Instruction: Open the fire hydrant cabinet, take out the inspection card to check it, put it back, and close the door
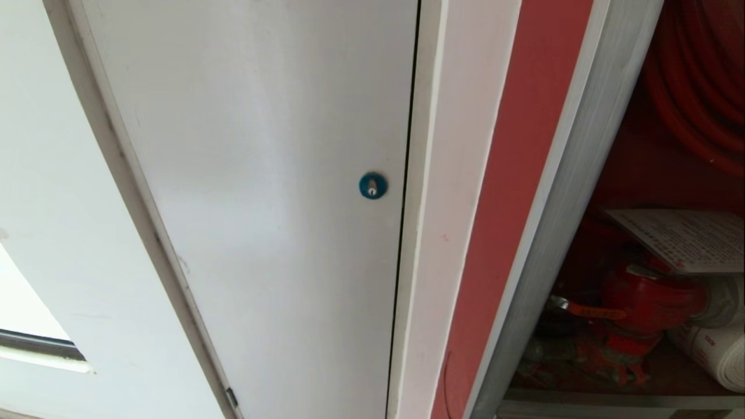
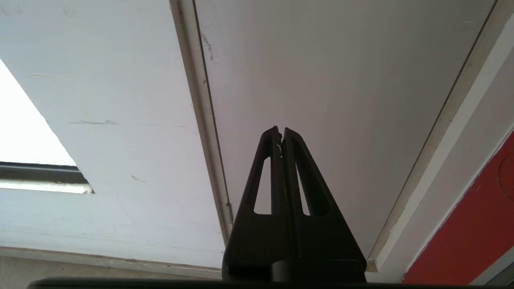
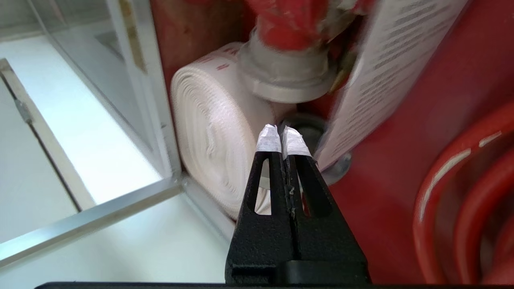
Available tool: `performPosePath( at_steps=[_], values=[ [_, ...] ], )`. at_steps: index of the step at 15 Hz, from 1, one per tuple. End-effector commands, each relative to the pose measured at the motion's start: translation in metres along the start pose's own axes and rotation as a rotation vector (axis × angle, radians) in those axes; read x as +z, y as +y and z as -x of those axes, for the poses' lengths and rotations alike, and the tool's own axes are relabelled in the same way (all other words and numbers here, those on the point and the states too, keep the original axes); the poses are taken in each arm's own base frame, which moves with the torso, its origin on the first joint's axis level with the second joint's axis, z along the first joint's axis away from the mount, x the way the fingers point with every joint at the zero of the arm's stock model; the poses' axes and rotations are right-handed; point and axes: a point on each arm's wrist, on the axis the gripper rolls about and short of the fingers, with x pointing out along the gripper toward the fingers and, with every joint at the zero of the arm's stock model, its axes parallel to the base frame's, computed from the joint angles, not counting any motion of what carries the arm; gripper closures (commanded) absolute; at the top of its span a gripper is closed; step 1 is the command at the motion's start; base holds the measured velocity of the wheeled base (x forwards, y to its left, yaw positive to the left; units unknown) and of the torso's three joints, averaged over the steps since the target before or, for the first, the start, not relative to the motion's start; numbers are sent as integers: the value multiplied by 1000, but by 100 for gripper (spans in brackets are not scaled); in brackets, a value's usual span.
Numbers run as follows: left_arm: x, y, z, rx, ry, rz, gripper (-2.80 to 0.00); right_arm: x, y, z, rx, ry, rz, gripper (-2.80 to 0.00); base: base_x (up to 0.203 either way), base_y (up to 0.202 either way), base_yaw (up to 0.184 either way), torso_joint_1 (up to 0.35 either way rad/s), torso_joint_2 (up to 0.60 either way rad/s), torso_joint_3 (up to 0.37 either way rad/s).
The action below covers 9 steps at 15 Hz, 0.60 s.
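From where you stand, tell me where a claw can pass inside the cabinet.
Room lies along the bare red back wall, between the inspection card and the red hose reel. It is crowded around the red valve, the white rolled hose and the shut right claw.

inspection card edge-cropped, print illegible

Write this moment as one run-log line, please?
cabinet: open | inspection card: resting above the red valve, not held | right gripper: shut, empty, inside cabinet | left gripper: shut, parked by white panel
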Motion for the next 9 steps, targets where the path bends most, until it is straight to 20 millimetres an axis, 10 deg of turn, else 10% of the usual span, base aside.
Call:
performPosePath(
  at_steps=[1, 9],
  values=[
    [-2, 0, 0, 0, 5, 0, 0, -5, -10, -16, 42, -17, 3, 0, 0, 0, 0, 0, 0, 0],
    [-2, 0, 0, -1, 5, 0, 0, -8, -21, -21, 23, -51, -64, 0, 0, 0, 0, 0, 0, 0]
  ],
)
